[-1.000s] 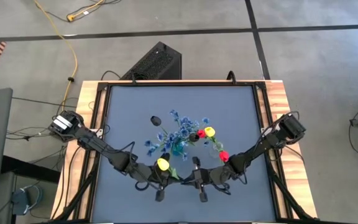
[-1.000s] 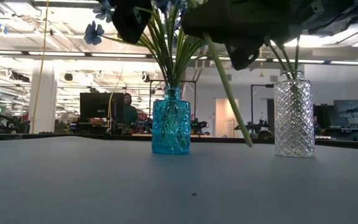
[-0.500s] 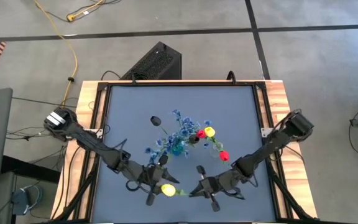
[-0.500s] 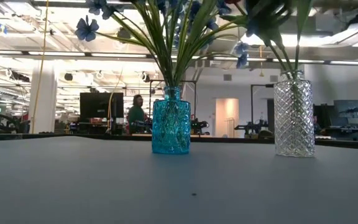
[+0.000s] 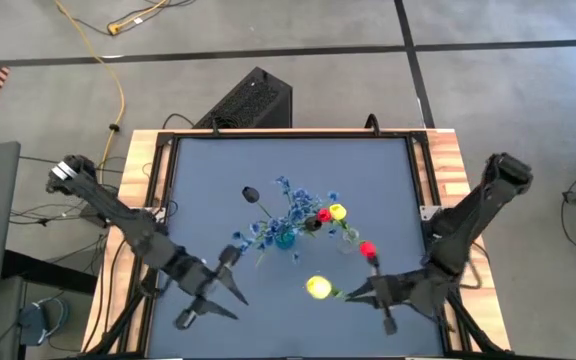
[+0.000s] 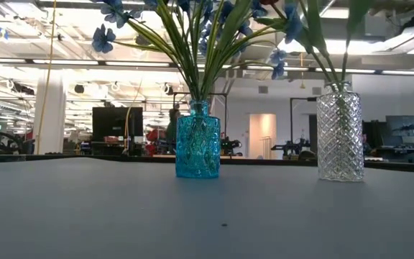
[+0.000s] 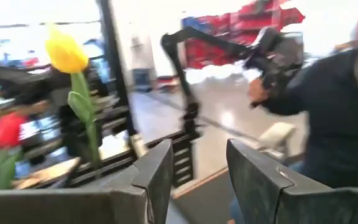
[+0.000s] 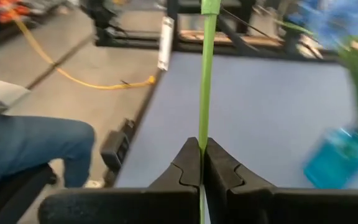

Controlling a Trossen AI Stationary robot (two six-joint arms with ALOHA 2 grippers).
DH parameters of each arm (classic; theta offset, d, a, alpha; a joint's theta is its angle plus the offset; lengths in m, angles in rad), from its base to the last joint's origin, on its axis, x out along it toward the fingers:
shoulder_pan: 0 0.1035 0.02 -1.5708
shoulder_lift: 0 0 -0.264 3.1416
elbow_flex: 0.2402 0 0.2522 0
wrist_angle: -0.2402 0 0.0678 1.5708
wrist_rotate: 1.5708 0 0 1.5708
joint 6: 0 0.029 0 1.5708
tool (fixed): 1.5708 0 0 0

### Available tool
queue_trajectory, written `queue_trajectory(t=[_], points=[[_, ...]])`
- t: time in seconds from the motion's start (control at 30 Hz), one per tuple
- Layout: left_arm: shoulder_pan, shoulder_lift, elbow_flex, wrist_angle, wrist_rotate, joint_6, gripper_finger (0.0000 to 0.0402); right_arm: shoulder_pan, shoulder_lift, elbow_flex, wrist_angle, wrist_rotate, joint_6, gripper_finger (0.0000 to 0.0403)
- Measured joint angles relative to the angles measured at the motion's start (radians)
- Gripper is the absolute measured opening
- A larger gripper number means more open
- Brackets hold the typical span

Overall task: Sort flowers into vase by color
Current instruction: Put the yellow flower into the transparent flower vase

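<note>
A yellow tulip [image 5: 318, 288] on a green stem hangs over the table's near right part, with my right gripper [image 5: 353, 293] shut on the stem. My left gripper [image 5: 230, 300] stands open and holds nothing at the near left; its wrist view looks toward the yellow tulip [image 7: 67, 53]. The blue vase [image 5: 286, 238] stands mid-table, and the stems of blue flowers [image 5: 290, 205] stick into it. Beside it the clear vase [image 6: 340, 133] holds a red tulip [image 5: 367, 248], another red tulip [image 5: 323, 215] and a yellow tulip [image 5: 337, 211]. My right gripper pinches the yellow tulip's green stem [image 8: 202, 140] between its two fingers. The fingers come level from the table's right side. The stem runs on past the fingertips toward the bloom, and the whole flower is lifted clear of the table.
A dark bud [image 5: 251, 193] shows over the table left of the blue flowers, and another dark bud [image 5: 311, 222] shows by the clear vase. A person [image 7: 334, 124] shows beyond the table in the left wrist view. Bare blue tabletop [image 5: 368, 170] lies at the far side.
My left gripper has opened, let go of the yellow tulip and drawn back toward the table's left edge. My right gripper, shut on the stem, has carried the tulip toward the table's right edge, clear of the table.
</note>
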Motion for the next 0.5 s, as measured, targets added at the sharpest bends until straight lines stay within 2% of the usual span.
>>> queue_trajectory(t=[0.1, 0.23, 0.37, 0.5], points=[[-0.007, -0.076, -0.004, -0.117, -0.145, 0.016, 0.0142, 0.051, -0.077, 0.000, -0.181, 0.104, 0.121, 0.0027], [0.000, -0.140, -0.084, -0.159, -0.306, 0.008, 0.0142, 0.099, -0.167, 0.000, -0.354, 0.211, 0.220, 0.0027], [0.019, -0.178, -0.190, -0.103, -0.372, -0.030, 0.0142, 0.097, -0.234, 0.000, -0.394, 0.231, 0.236, 0.0027], [0.046, -0.199, -0.291, -0.008, -0.384, -0.075, 0.0142, 0.075, -0.272, 0.000, -0.325, 0.208, 0.154, 0.0027]])
